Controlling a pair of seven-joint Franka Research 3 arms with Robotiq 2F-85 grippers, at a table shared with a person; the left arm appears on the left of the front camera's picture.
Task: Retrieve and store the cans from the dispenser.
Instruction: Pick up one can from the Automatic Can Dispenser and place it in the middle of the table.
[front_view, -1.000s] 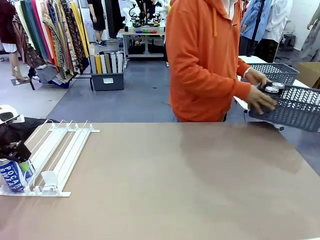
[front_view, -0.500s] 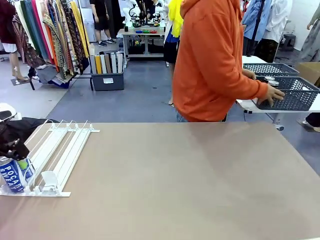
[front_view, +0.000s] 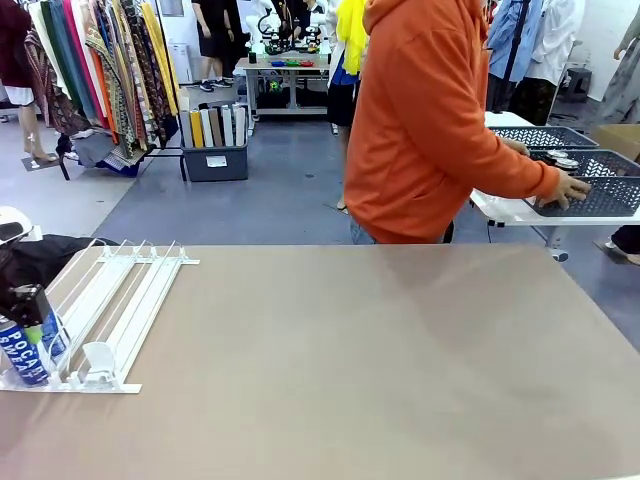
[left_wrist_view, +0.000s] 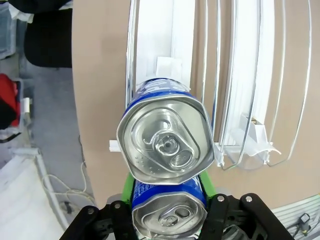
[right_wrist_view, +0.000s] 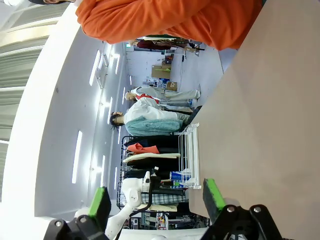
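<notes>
Two blue cans with white lettering (front_view: 22, 352) stand at the near end of the leftmost lane of the white dispenser (front_view: 120, 300), at the table's left edge. In the left wrist view the farther blue can (left_wrist_view: 165, 137) stands against a white stopper on the dispenser (left_wrist_view: 248, 90). The nearer blue can (left_wrist_view: 168, 214) sits between my left gripper's green pads (left_wrist_view: 127, 184), which press its sides. My left gripper (front_view: 28, 310) (left_wrist_view: 167, 186) is shut on it. My right gripper (right_wrist_view: 156, 197) hangs open above the table with nothing between its pads.
A person in an orange hoodie (front_view: 420, 120) stands at the far edge, turned right, with a hand on a dark grey lattice basket (front_view: 600, 195) holding cans (front_view: 563, 160) on a side table. The brown tabletop (front_view: 380, 360) is bare right of the dispenser.
The person has turned away and carried the grey basket further right, down onto the side table. My left gripper has shifted only slightly at the blue cans.
</notes>
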